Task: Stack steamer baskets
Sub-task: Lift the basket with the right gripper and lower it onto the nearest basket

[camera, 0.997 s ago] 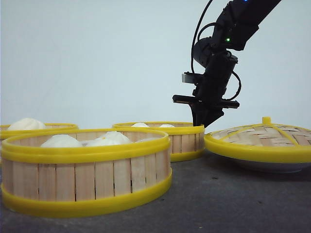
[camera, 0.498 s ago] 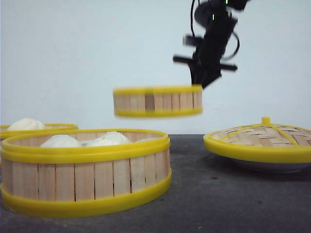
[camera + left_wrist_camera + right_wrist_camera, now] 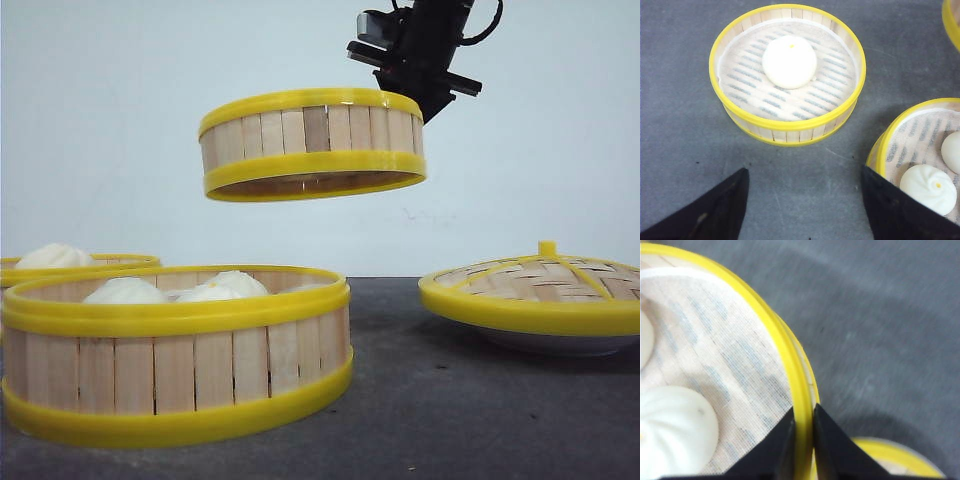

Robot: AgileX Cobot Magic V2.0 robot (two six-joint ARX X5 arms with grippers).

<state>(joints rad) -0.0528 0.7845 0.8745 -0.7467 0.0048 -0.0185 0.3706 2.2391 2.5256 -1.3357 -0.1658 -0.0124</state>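
Observation:
One steamer basket (image 3: 312,145) hangs tilted in the air, high above the table. My right gripper (image 3: 405,95) is shut on its right rim. In the right wrist view the gripper (image 3: 804,412) pinches the yellow rim, and the basket (image 3: 730,365) holds white buns on a cloth liner. A second basket (image 3: 180,355) with buns stands at the front left. A third basket (image 3: 80,265) sits behind it at the far left. My left gripper (image 3: 804,170) hovers open over bare table, between the one-bun basket (image 3: 787,75) and the basket (image 3: 920,160) with two buns.
A domed woven lid (image 3: 535,295) with a yellow rim rests on a white plate (image 3: 560,345) at the right. A blurred yellow rim (image 3: 900,460) lies below the lifted basket in the right wrist view. Another yellow rim (image 3: 951,20) cuts a corner of the left wrist view.
The right gripper has lifted the basket from the table at the back to high in the air and toward the camera. The basket now tilts. The other baskets and the lid stay put.

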